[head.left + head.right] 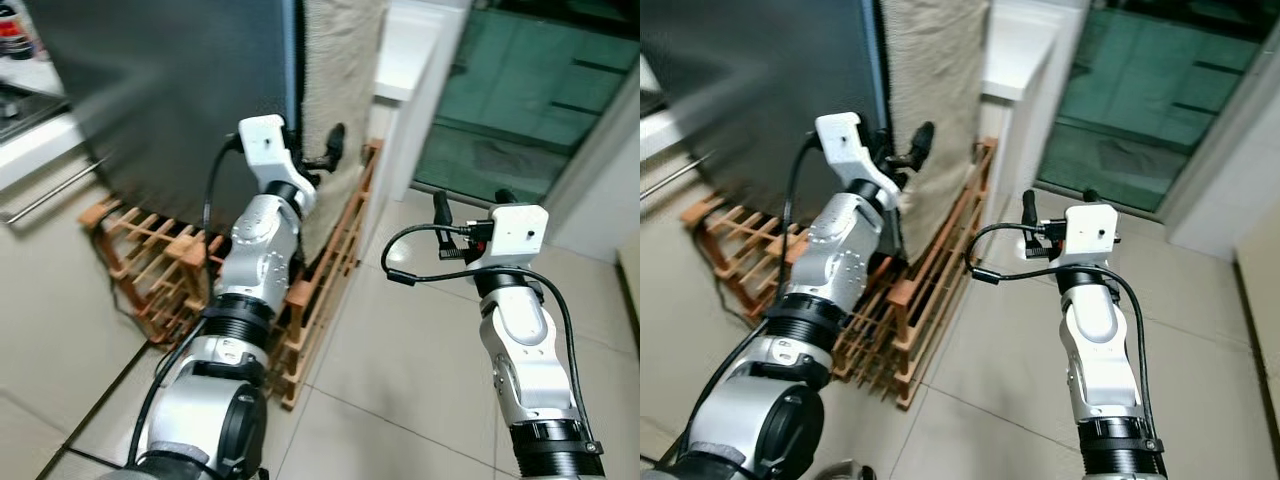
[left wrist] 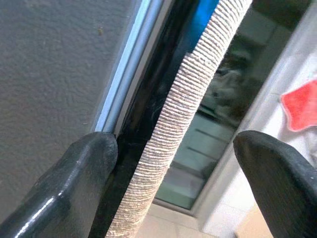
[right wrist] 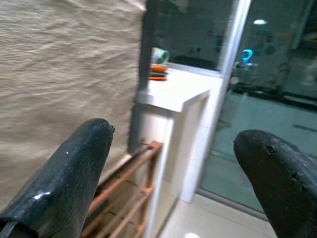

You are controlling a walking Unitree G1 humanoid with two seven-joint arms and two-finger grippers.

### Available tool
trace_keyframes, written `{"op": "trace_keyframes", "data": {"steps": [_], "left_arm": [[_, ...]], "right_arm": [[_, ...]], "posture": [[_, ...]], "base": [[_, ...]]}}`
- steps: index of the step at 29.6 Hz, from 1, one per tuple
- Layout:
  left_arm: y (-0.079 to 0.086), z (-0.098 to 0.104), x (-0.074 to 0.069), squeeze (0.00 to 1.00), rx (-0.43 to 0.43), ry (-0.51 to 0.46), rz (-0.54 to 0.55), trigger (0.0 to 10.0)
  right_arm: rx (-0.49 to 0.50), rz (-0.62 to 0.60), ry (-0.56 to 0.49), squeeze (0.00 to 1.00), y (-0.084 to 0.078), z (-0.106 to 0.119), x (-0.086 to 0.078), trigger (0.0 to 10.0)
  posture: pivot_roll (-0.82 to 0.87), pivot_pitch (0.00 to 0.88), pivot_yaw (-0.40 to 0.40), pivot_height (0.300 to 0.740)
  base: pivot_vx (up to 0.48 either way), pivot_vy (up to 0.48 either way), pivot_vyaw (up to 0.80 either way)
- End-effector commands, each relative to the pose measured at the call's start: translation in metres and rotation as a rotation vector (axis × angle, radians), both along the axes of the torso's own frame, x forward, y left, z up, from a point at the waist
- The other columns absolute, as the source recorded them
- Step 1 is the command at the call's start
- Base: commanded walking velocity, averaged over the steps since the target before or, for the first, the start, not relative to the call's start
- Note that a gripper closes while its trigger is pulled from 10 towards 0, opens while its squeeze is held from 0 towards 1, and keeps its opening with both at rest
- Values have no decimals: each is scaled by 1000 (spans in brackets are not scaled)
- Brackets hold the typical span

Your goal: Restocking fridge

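The fridge's dark grey side wall fills the upper left, with a beige ribbed cover [image 1: 335, 80] hanging down the door to its right. My left gripper [image 1: 318, 158] is raised at the door's left edge. In the left wrist view it stands open [image 2: 173, 148], one finger [image 2: 74, 183] against the grey door seam and the other [image 2: 277, 178] beyond the cover's edge [image 2: 193, 109], which runs between them. My right gripper [image 1: 472, 200] hangs open in free air over the tiles to the right, holding nothing, pointing toward the white ledge and glass door.
A wooden slatted rack [image 1: 150, 260] lies on the floor at the fridge's foot, under my left arm. A white ledge [image 1: 405, 50] with small dishes [image 3: 158, 64] stands right of the fridge, a glass door [image 1: 520, 90] beyond it. A counter with a bar handle [image 1: 45, 190] is at left.
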State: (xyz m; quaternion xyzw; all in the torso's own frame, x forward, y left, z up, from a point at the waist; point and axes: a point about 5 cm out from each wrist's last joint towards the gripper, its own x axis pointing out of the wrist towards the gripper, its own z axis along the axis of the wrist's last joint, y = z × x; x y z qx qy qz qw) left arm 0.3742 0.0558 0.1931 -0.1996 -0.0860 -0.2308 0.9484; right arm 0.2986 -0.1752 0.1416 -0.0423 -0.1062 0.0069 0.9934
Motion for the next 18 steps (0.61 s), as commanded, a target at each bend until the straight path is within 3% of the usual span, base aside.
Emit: {"op": "trace_keyframes", "data": {"steps": [1,6,10,14,18], "left_arm": [[-58,18,-12,0,-5,-52,-248,10000],[-81,22,-32,0,-106,-85,-493,10000],[-86,27,-41,0,-157,-119,-594,10000],[-84,30,-44,0,-178,-137,-634,10000],[-77,29,-42,0,-156,-143,-598,10000]], "right_arm": [[11,-29,11,0,-6,-2,-2,10000],[16,-25,17,0,-4,-4,-4,10000],[17,-20,24,0,-3,-5,-4,10000],[18,-15,30,0,-2,-6,-3,10000],[17,-10,33,0,0,-7,-3,10000]], "posture": [[-172,0,5,740],[-182,0,14,740],[-176,0,13,740],[-171,0,9,740],[-171,0,9,740]], "base": [[0,0,0],[0,0,0],[0,0,0],[0,0,0],[0,0,0]]}}
